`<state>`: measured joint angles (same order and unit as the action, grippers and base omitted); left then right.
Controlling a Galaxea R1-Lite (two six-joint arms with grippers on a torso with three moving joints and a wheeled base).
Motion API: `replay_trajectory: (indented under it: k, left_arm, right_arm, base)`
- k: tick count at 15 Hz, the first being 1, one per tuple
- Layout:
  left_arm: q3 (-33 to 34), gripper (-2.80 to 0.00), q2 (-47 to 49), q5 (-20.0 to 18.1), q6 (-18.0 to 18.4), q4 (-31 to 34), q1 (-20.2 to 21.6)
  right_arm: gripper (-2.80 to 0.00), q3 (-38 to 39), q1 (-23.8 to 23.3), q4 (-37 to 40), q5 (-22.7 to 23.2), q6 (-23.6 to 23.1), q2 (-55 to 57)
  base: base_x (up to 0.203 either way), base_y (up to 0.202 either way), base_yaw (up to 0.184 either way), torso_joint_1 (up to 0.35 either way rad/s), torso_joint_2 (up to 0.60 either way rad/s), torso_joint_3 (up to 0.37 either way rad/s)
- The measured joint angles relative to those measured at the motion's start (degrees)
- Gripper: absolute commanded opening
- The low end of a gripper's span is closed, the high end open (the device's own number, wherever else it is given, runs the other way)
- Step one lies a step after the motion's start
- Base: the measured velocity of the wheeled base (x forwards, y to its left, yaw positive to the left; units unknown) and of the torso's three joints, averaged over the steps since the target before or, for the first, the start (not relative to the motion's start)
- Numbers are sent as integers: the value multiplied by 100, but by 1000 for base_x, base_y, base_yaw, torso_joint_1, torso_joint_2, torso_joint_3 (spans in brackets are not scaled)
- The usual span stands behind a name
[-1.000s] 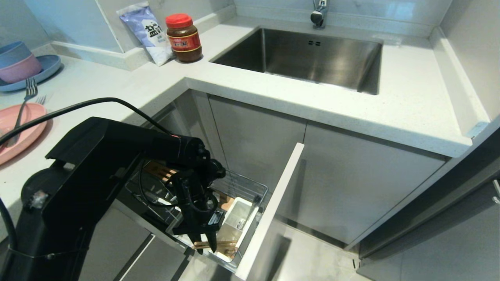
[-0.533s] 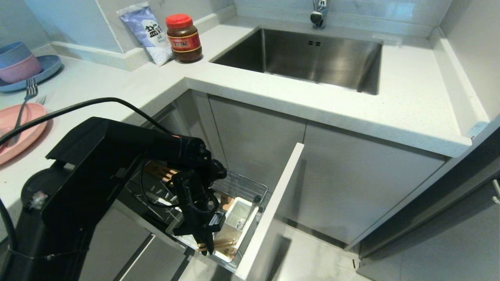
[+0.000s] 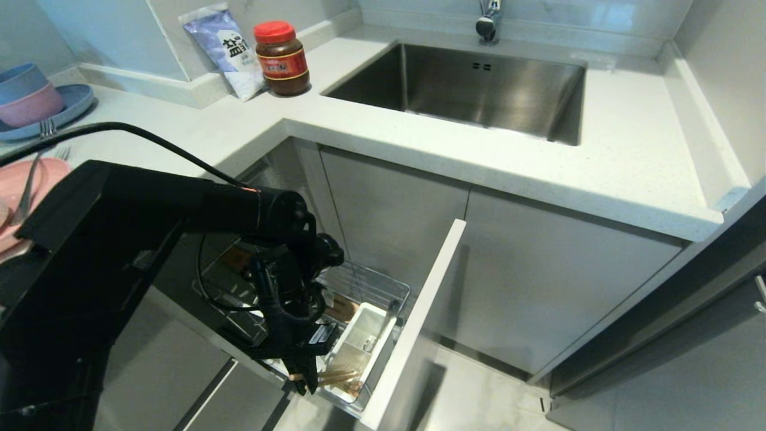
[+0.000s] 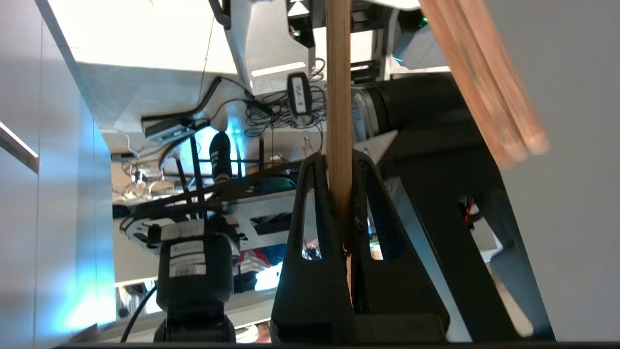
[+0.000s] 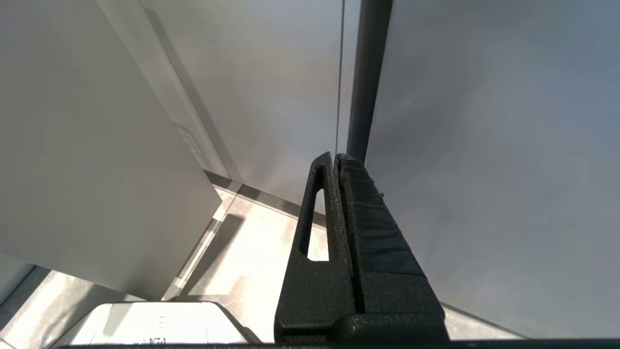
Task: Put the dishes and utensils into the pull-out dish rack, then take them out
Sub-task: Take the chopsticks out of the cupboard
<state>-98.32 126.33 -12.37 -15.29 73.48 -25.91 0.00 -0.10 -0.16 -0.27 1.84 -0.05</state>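
Head view: white speckled stone countertop [image 3: 419,137], L-shaped, matte, with a brushed steel sink [image 3: 473,90] let into it. Flat pale-grey cabinet fronts below; glossy grey floor tile.
Pull-out dish rack [image 3: 371,287]: chrome wire basket, drawn out under the counter, smooth light-grey front panel at its outer end.
Left arm: black, matte, reaching down over the rack.
Pale-pink plate [image 3: 18,179]: round, flat, on the counter at far left, partly hidden by the arm; slim silver fork [image 3: 36,161] lying across it.
Utensil caddy [image 3: 362,341]: white, rectangular, seated in the rack just behind the front panel.
Left gripper [image 3: 305,377]: clenched on the chopsticks [image 3: 329,377], thin light wood, held near one end, long axis roughly level, free ends pointing toward the front panel over the caddy.
Right gripper [image 5: 334,167]: fingers pressed together, empty, beside a grey panel.
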Motion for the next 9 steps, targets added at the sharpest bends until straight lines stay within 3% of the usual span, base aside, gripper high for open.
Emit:
replay_trajectory:
  k: [9]
  left_arm:
    - [210,-280,-822,39,105,367,-80]
  right_arm:
    - [-280,0,5,0,0,-2,0]
  base:
    - [0,0,0,0,0,0]
